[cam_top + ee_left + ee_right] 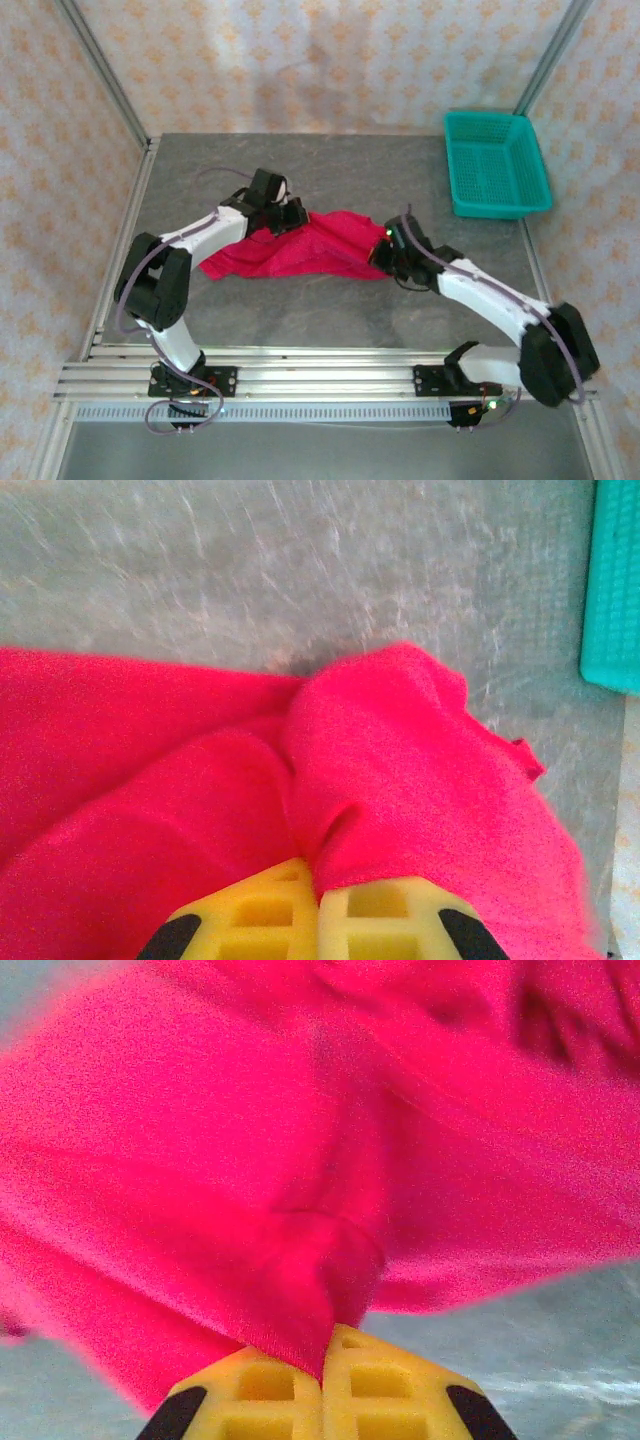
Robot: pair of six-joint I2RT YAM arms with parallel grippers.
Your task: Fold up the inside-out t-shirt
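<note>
A grey, speckled surface (330,310) sits inside walls hung with pale patterned cloth (330,60), and a teal basket (485,116) rests at its far right corner, well apart from everything else. The red t-shirt (310,245) lies bunched near the middle of the surface, stretched in a rumpled band between the two arms, its left end spreading out flat below the left arm (200,235). The left jaws are near the shirt's middle, inward from its left end; in the left wrist view the yellow fingers (260,910) are clenched together on a fold of the t-shirt (400,740), with bare surface (300,570) beyond it and the basket (612,580) at the right edge. The right arm (490,295) reaches in to the shirt's right end; in the right wrist view its yellow fingers (260,1390) are likewise pressed tight on a pinch of the t-shirt (250,1160), which drapes in folds ahead of them, with grey surface (520,1360) showing below. Tag and patch cannot be made out.
</note>
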